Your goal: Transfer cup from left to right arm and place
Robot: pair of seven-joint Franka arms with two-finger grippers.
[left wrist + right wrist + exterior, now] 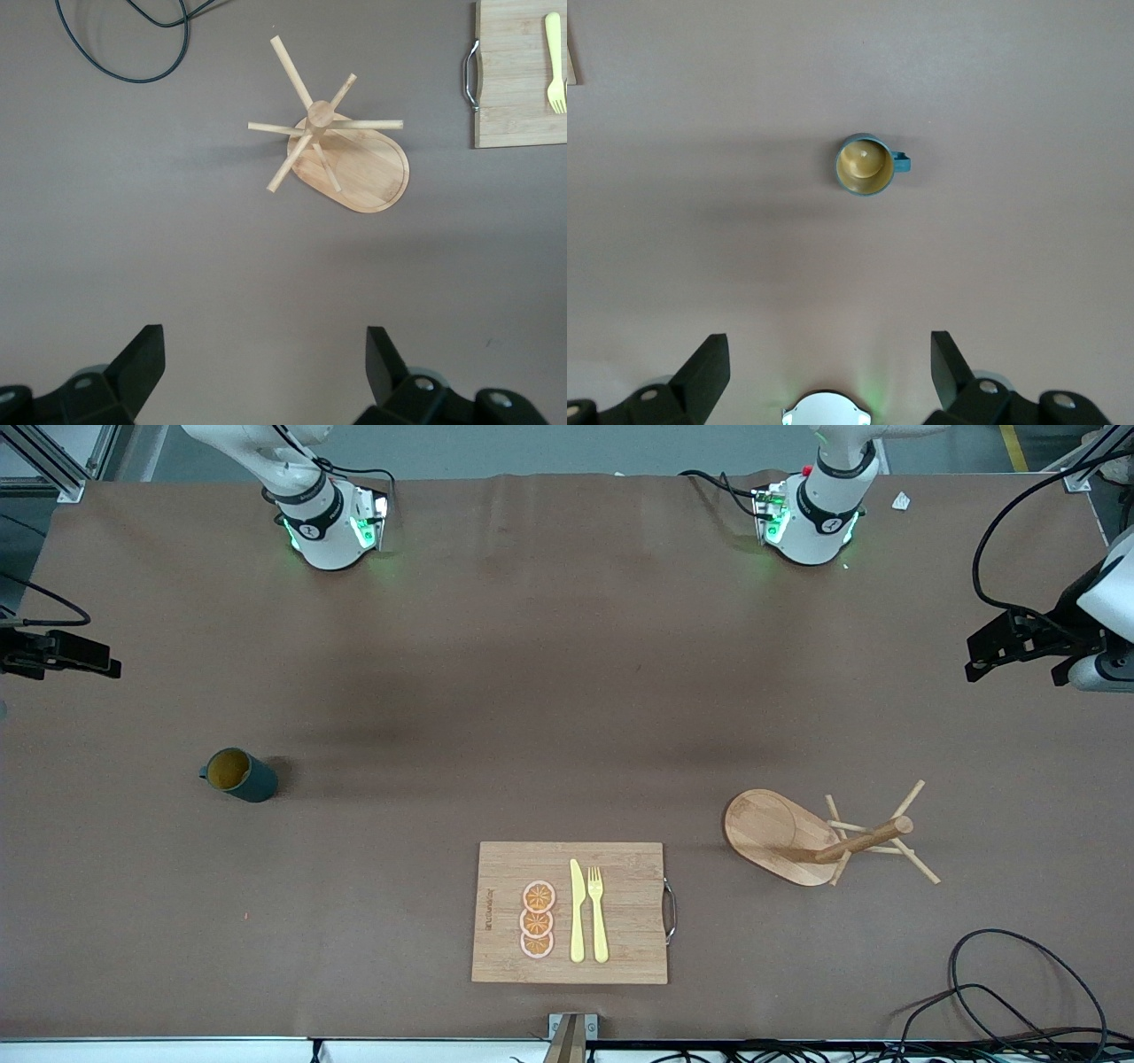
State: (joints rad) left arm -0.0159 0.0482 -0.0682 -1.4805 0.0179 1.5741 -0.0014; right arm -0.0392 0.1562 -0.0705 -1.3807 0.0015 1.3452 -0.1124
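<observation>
Front view: cup (241,774) upright on table (443,691).

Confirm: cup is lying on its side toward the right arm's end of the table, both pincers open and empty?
Not quite. The cup stands upright, mouth up, as the right wrist view shows. The rest holds: it sits toward the right arm's end, and the left pincer and right pincer are both open and empty.
</observation>
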